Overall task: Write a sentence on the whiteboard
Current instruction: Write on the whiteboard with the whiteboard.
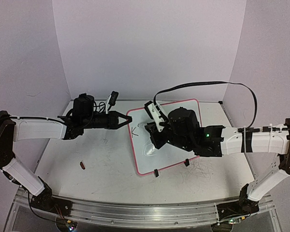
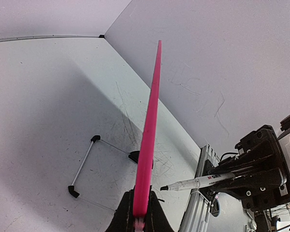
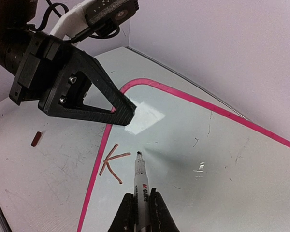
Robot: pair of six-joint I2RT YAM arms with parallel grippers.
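Observation:
The whiteboard [image 1: 171, 145], white with a pink rim, is held up above the middle of the table. My left gripper [image 1: 124, 119] is shut on its left rim; in the left wrist view the rim [image 2: 150, 121] runs edge-on out of the shut gripper [image 2: 141, 192]. My right gripper [image 3: 140, 197] is shut on a white marker [image 3: 140, 181], whose black tip is just off the board's surface just right of a single "K" [image 3: 111, 162]. That letter is all that shows of the sentence, near the left rim [image 1: 134, 128]. From above, the right gripper [image 1: 153, 131] hovers over the board's left part.
A small red cap-like piece [image 1: 82, 166] lies on the table left of the board, also in the right wrist view [image 3: 36, 138]. Two black clip feet [image 1: 156, 172] sit on the board's near edge. White walls close the back and sides. An aluminium rail [image 1: 145, 212] runs along the front.

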